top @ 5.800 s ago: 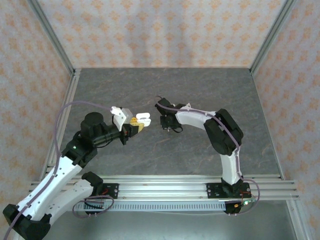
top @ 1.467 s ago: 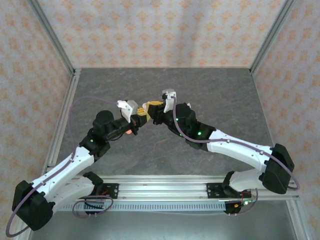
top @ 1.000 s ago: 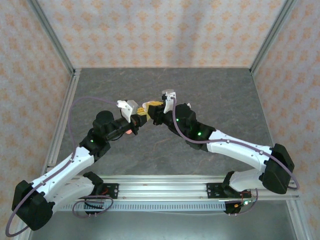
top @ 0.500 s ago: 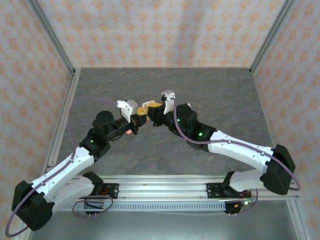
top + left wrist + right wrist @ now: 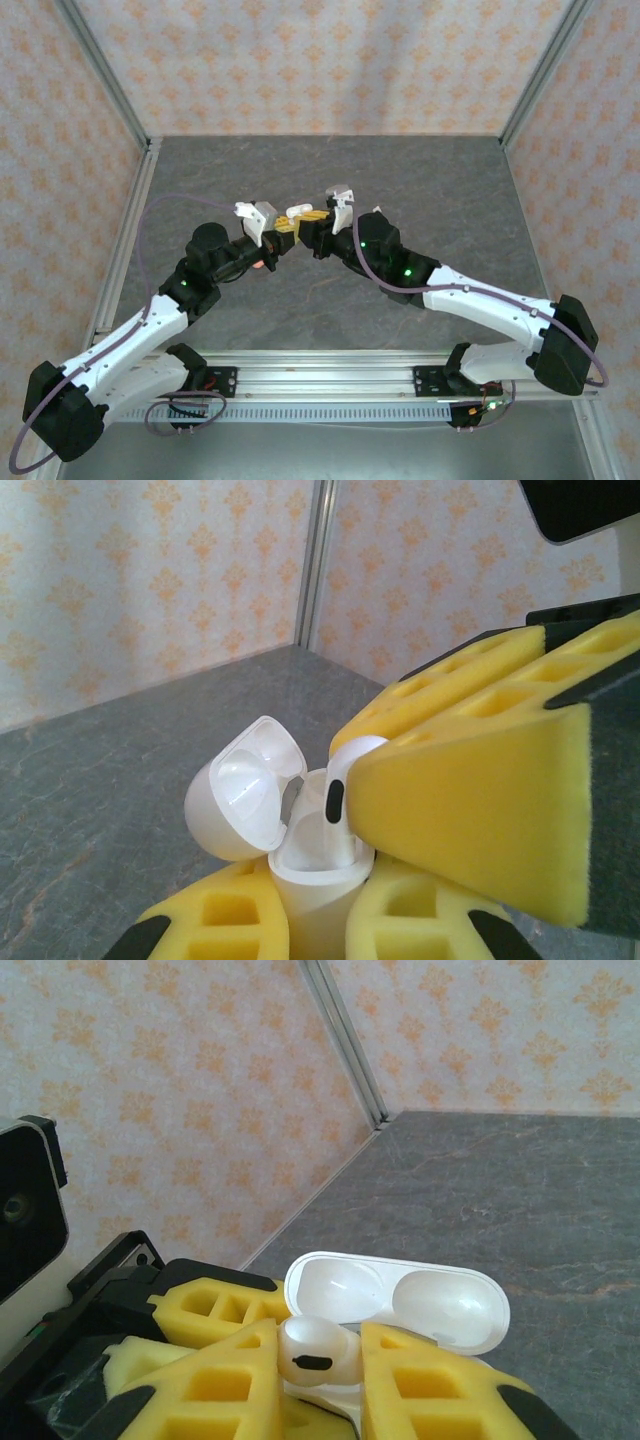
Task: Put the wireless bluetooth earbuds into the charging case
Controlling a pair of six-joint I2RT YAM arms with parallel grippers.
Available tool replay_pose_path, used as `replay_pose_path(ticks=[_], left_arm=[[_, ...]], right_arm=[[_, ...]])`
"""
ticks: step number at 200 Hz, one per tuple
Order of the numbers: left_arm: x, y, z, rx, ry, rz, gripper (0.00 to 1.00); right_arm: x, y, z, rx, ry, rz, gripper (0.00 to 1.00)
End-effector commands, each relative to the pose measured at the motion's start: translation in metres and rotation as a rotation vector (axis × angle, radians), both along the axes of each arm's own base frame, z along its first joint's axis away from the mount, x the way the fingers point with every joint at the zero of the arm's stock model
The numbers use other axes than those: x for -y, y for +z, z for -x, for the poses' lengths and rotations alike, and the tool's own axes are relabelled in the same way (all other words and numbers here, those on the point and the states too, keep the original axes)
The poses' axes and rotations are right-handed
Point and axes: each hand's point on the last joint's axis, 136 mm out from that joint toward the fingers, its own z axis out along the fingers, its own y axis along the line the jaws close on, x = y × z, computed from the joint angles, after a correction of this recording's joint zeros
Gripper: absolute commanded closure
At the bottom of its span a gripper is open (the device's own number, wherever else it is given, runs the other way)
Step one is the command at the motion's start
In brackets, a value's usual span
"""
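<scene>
Left gripper (image 5: 310,912) was pressed together on the lower body of the white charging case (image 5: 318,870), holding it upright above the grey table (image 5: 420,190). The case's hinged lid (image 5: 400,1302) was tipped back and open, and both of its hollows were bare. One white earbud (image 5: 315,1352) stood in the case's mouth, its stem down in a well and its head above the rim. Directly above the case, the right gripper (image 5: 316,1338) had a yellow foam pad close on either side of the earbud's head. Whether the pads pinched it or stood slightly off it could not be told. The case's other well was hidden.
</scene>
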Motion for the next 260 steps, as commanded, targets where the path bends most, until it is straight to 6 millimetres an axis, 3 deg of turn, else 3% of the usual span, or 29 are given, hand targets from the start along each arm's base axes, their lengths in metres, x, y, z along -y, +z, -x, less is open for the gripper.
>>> replay_pose_path(ticks=[1, 68, 153, 224, 260], left_arm=[[-0.008, 0.039, -0.002, 0.115, 0.043, 0.073, 1.0], [-0.006, 0.035, -0.001, 0.103, 0.035, 0.064, 1.0], [-0.006, 0.031, 0.0, 0.096, 0.031, 0.052, 1.0], [-0.005, 0.026, 0.003, 0.096, 0.014, 0.037, 1.0], [-0.001, 0.02, 0.009, 0.122, -0.023, 0.008, 1.0]], right_arm=[[-0.012, -0.02, 0.014, -0.057, 0.095, 0.075, 0.76], [-0.017, -0.018, 0.012, -0.099, 0.097, 0.09, 0.67], [-0.01, 0.008, 0.005, -0.132, 0.033, 0.071, 0.53], [-0.007, 0.028, 0.004, -0.159, 0.007, 0.048, 0.5], [-0.005, 0.048, 0.007, -0.184, 0.017, 0.024, 0.47]])
